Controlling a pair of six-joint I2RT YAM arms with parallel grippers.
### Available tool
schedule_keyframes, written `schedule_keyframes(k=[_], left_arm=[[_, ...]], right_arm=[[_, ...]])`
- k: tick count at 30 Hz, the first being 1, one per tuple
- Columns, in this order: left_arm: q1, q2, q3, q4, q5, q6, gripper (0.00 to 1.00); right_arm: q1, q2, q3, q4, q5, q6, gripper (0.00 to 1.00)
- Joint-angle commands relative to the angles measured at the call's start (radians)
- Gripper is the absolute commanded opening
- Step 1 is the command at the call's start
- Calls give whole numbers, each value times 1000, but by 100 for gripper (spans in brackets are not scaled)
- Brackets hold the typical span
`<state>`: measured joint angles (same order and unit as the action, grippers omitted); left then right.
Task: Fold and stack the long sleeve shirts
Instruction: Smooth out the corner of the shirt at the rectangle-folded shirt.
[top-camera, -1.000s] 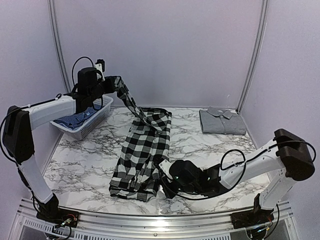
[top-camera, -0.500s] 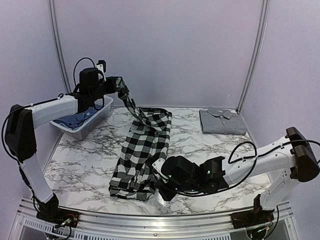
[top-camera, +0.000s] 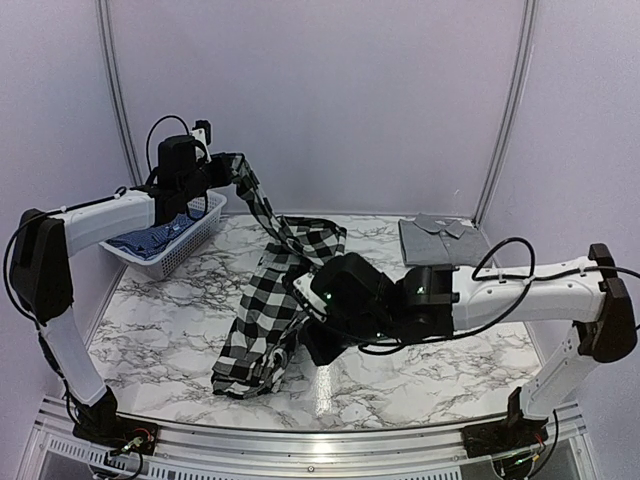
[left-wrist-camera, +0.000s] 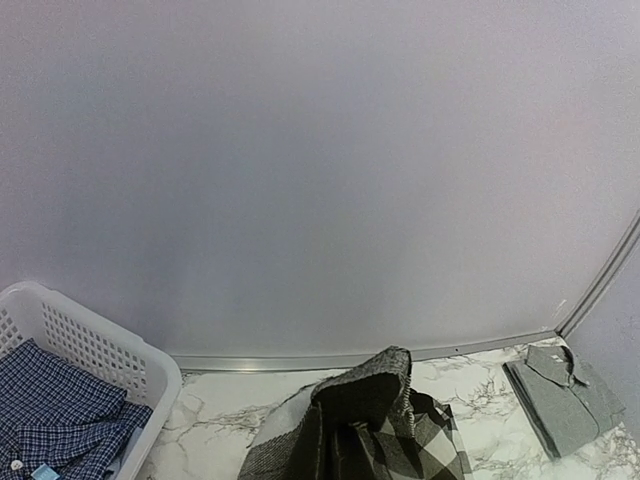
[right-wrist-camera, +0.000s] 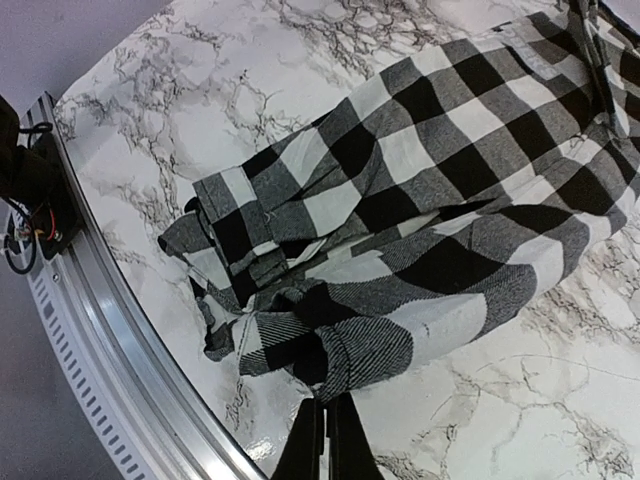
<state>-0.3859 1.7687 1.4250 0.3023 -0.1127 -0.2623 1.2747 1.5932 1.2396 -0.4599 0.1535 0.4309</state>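
The black-and-white checked long sleeve shirt (top-camera: 268, 300) lies stretched from the back left down to the table's middle front. My left gripper (top-camera: 226, 166) is shut on its top end and holds it high beside the basket; in the left wrist view the black fingers show partly among the bunched cloth (left-wrist-camera: 372, 420). My right gripper (top-camera: 312, 345) is shut on the shirt's lower right edge, raised a little off the table. In the right wrist view the black fingers (right-wrist-camera: 343, 440) are pressed together on that edge of the shirt (right-wrist-camera: 400, 300). No lettered band is visible.
A folded grey shirt (top-camera: 443, 241) lies at the back right, also seen in the left wrist view (left-wrist-camera: 565, 395). A white basket (top-camera: 192, 240) at the back left holds a blue checked shirt (top-camera: 150, 238). The metal rail (right-wrist-camera: 120, 370) runs along the near edge.
My right arm has risen and moved from the near edge toward the table's middle, dragging the shirt's lower edge up and left. The cloth has bunched narrower. My left gripper has stayed still.
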Motion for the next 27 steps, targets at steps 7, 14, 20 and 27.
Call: schedule_keyframes(k=[7,14,20,27], left_arm=[[7,8,0,21,66,-40,0],[8,16,-2,26,103,-51,0],[8,18,2,29,110,-51,0],[8,18,9,29,110,-43,0]], right_arm=[[-86,131,175,-169,-134,8,0],[-84,85,19,-213,-180,122,0],[-65,1,-248,-189,-57,261,0],[69,75,-192,-167,-24,250,0]])
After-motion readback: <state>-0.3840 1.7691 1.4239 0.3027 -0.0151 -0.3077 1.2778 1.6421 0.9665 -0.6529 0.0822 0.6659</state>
